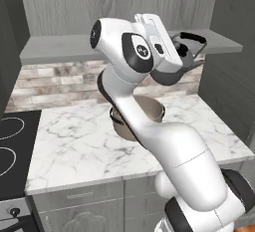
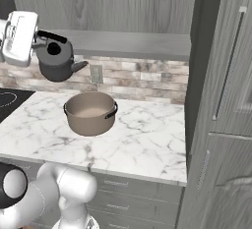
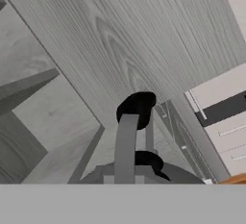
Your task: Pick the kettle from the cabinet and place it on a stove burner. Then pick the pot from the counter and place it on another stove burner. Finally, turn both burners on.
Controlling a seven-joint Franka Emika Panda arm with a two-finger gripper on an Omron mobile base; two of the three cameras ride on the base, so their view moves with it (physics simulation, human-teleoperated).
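The dark grey kettle [image 2: 55,60] hangs in the air just in front of the cabinet shelf [image 2: 129,43], above the counter [image 2: 147,135]. My gripper [image 2: 41,38] is shut on its arched black handle [image 1: 192,38]; in the left base view the hand hides part of the kettle [image 1: 175,74]. In the hand view the handle [image 3: 137,106] sits between the fingers, with the lid knob [image 3: 146,161] below it. The tan pot [image 2: 90,112] stands on the counter [image 1: 79,144], under and to the right of the kettle. The black stovetop [image 1: 14,144] with its white burner rings [image 1: 7,128] lies to the left.
A tall grey cabinet door [image 2: 227,80] stands closed at the right, close to the counter's end. A brick backsplash [image 1: 55,81] with a wall outlet [image 2: 96,73] runs behind the counter. A stove knob [image 1: 15,212] sits on the stove's front panel.
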